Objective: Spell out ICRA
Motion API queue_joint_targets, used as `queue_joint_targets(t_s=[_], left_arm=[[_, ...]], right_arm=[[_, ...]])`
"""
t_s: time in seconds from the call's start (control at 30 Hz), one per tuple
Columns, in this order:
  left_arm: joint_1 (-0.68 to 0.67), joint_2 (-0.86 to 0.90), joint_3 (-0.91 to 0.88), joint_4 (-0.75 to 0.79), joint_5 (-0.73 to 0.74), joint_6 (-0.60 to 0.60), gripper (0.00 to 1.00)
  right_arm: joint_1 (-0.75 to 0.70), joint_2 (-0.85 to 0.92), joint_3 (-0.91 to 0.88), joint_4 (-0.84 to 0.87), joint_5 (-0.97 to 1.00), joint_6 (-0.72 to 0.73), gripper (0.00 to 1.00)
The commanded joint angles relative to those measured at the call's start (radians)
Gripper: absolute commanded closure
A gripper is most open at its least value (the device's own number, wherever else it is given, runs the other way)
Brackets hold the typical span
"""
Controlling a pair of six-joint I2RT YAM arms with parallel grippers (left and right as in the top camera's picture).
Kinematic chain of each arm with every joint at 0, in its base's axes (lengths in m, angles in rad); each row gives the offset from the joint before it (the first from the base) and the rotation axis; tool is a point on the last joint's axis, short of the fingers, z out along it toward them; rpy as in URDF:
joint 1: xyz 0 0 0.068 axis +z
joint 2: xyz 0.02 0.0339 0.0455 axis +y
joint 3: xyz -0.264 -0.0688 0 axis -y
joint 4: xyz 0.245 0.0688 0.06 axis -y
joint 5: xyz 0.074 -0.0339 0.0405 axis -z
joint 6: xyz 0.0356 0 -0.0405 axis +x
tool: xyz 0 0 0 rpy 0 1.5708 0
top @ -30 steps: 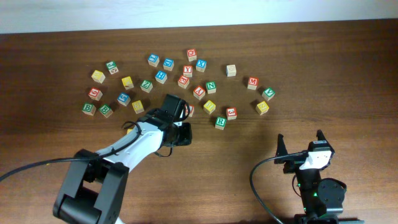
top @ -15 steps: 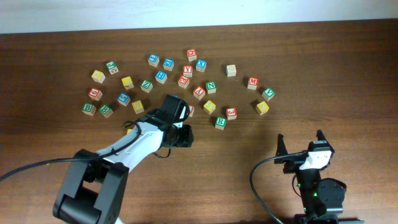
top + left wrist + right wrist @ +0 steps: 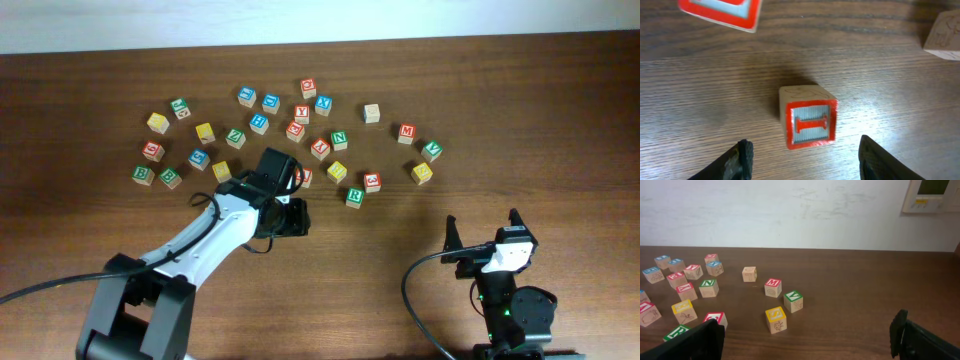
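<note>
Bench [image 3: 700, 90]: dark wood grain, smooth, with a low sheen. I cube [image 3: 807, 117]: pale bare wood, matt; the lettered face is finely ribbed, its border painted red. My left end effector [image 3: 807, 161]: fingers [image 3: 742, 157] black, matt, faintly scuffed, plastic by appearance. Wall [image 3: 790, 210]: white, matt, marked.

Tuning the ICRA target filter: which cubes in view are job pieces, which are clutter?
Job: red I cube, green R cube; letters C and A not legible here.
Clutter: red 3 cube, red M cube, green N cube.
</note>
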Motion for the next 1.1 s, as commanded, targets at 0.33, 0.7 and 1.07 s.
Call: queue_joint_targets(t_s=[0.33,0.7,1.07], left_arm=[[-0.004,-0.017,0.010,-0.023,-0.039,-0.605,0.27],[-0.004,-0.017,0.010,-0.009,0.014,-1.174,0.13],[-0.004,-0.016,0.010,0.072,-0.029,-1.309,0.30]], right_arm=[[-0.006,-0.006,-0.008,-0.001,0.009,0.011,0.02],[-0.006,-0.006,-0.008,-0.001,0.009,0.011,0.02],[-0.006,-0.006,-0.008,-0.001,0.008,0.011,0.02]])
